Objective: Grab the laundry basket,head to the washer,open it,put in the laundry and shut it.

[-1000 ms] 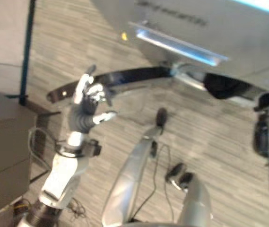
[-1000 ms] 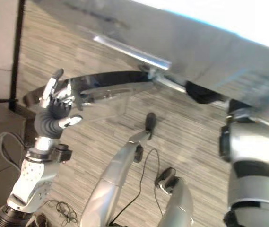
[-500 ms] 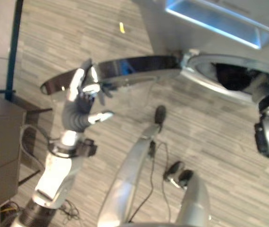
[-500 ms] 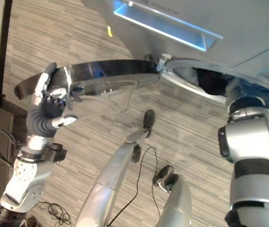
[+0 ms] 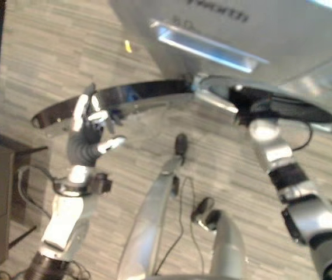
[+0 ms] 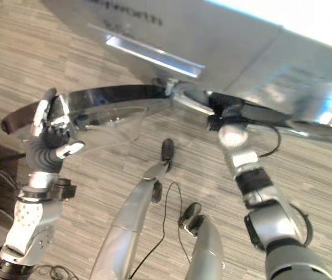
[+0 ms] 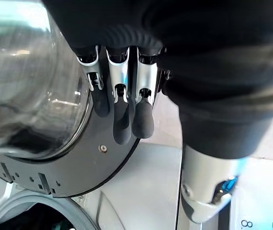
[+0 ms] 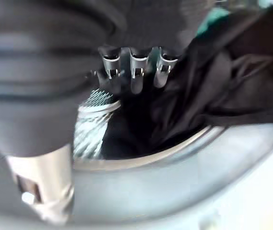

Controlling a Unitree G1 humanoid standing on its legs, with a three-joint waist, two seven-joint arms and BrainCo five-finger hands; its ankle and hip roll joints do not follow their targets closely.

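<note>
1. Right wrist view: dark laundry (image 8: 213,91) lies inside the washer (image 5: 259,29) drum, just past the right hand (image 8: 136,72). The fingers (image 8: 135,79) point into the drum toward the cloth; whether they touch or grip it cannot be told.
2. Left eye view: the right arm is stretched forward with its hand at the rim of the drum opening (image 5: 282,108).
3. The washer door (image 5: 125,96) stands swung wide open to the left of the opening, hinged beside it.
4. The left hand (image 5: 87,131) is raised at the door's outer edge. In the left wrist view its fingers (image 7: 122,120) are straight, side by side, laid against the door's dark rim, with the thumb apart.
5. Compared with one second ago, the right arm has extended from the frame's right edge into the drum opening; the left hand remains at the door.
</note>
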